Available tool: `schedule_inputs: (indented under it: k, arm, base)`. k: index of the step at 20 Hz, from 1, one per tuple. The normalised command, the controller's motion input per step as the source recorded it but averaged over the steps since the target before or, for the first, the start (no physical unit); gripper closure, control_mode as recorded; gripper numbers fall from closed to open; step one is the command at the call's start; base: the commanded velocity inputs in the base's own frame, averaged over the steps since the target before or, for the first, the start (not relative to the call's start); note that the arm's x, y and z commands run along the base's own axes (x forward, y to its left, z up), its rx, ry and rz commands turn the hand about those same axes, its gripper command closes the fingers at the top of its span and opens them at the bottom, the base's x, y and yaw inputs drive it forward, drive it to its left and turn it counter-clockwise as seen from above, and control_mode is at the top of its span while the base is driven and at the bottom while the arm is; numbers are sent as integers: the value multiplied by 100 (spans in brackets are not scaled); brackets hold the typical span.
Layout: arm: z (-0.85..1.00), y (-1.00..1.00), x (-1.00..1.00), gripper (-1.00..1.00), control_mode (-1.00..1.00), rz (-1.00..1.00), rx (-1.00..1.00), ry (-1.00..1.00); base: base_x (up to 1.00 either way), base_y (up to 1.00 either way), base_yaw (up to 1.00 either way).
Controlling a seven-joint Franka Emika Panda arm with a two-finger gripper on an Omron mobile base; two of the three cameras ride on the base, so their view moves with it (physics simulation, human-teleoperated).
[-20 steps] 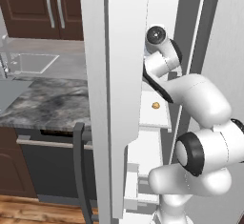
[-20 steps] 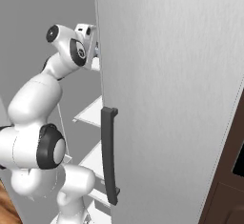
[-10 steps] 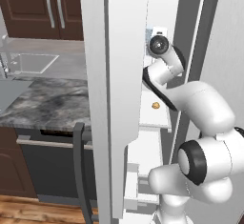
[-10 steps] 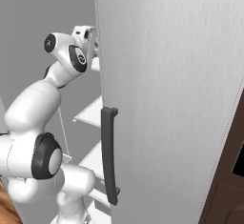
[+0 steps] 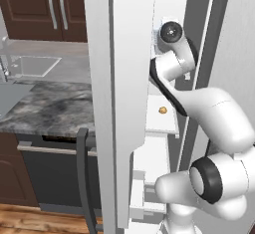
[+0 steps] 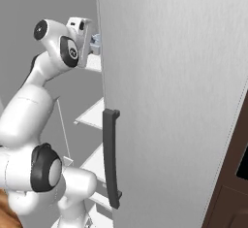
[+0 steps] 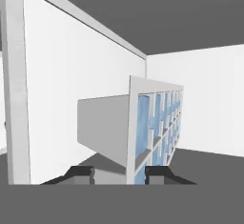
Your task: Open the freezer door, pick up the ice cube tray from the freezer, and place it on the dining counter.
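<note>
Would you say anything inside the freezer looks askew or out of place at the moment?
No: the ice cube tray is lying flat, its grid of pale blue cubes facing up, clamped between the tips of the end effector in the hand view. A tiny round brown item sits alone on a freezer shelf.

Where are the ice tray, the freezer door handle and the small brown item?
ice tray (image 7: pixel 157 123), hand view, on its cube grid
door handle (image 5: pixel 84 178), left base view, mid bar
brown item (image 5: pixel 162 110), left base view, its centre on the shelf
</note>
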Motion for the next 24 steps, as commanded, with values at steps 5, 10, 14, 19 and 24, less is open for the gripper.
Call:
schedule_inputs:
  k: [5,10,14,19,24]
  arm:
    - [9,11,-67,100,-100,1,-2,5]
    - [2,9,-92,100,-100,2,-3,1]
    - [5,1,-98,100,-100,4,-1,2]
    - [5,2,-94,100,-100,4,-1,4]
    - [3,2,-91,100,-100,3,-1,4]
  base:
    - [0,0,0]
    - [0,0,0]
    - [0,0,0]
    - [0,0,0]
    - [0,0,0]
